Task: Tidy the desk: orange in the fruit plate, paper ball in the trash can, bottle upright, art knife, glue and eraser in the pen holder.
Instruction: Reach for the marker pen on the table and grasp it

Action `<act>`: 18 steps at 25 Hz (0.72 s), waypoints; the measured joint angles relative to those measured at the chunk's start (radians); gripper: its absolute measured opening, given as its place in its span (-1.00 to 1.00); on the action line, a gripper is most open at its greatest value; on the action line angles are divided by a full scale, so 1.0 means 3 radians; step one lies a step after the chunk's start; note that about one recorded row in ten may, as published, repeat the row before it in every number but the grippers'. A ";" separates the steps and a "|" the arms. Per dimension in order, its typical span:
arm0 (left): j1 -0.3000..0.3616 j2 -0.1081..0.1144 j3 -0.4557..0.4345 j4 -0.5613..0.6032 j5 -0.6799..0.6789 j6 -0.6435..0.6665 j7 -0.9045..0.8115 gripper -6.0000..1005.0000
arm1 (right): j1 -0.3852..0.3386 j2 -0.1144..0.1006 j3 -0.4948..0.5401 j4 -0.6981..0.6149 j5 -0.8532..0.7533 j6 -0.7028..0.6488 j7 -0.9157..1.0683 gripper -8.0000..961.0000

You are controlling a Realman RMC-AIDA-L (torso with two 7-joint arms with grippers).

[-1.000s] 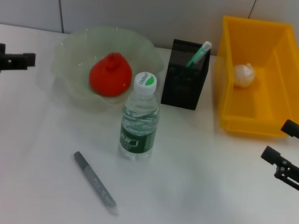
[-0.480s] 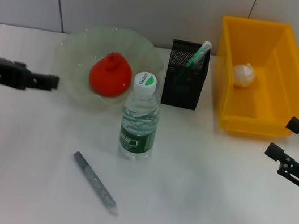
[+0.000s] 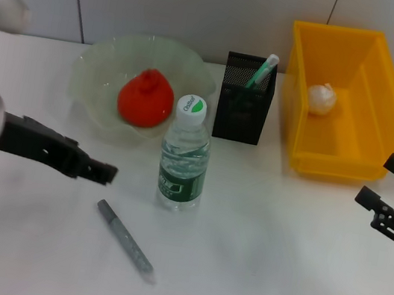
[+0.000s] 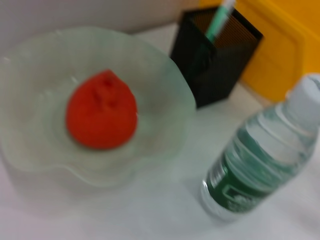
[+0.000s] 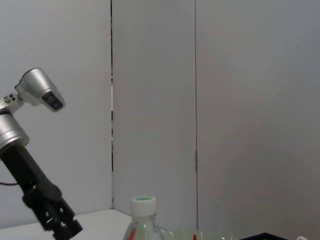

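The red-orange orange (image 3: 145,97) lies in the pale-green fruit plate (image 3: 94,62), also seen close up as orange (image 4: 101,117) and fruit plate (image 4: 170,85). The bottle (image 3: 185,153) stands upright in front of it. A grey art knife (image 3: 125,238) lies flat on the table. My left gripper (image 3: 102,172) hovers just left of the bottle, above the knife's far end. The glue (image 3: 262,71) sticks out of the black pen holder (image 3: 245,99). The paper ball (image 3: 322,98) rests in the yellow trash can (image 3: 334,167). My right gripper (image 3: 389,182) hangs open at the right edge. The eraser is out of view.
A grey panelled wall runs behind the white table. The bottle (image 4: 260,165), pen holder (image 4: 215,55) and trash can (image 4: 285,45) stand close together. From the right wrist, the bottle cap (image 5: 143,207) and the left gripper (image 5: 57,222) show against the wall.
My left arm has swung in from the far left edge, rightward and nearer, to beside the bottle above the knife. The right gripper drifted slightly to the right.
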 joint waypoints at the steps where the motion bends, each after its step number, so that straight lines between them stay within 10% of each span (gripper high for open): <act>1: -0.0096 -0.0002 0.0100 -0.0012 0.0091 0.0112 -0.0053 0.64 | 0.0000 0.0000 0.0008 -0.0006 0.0000 0.0000 -0.0005 0.48; 18: -0.0489 -0.0022 0.0817 -0.0091 0.0495 0.0370 -0.0228 0.64 | -0.0001 0.0012 0.0033 -0.0059 0.0003 0.0000 -0.0086 0.48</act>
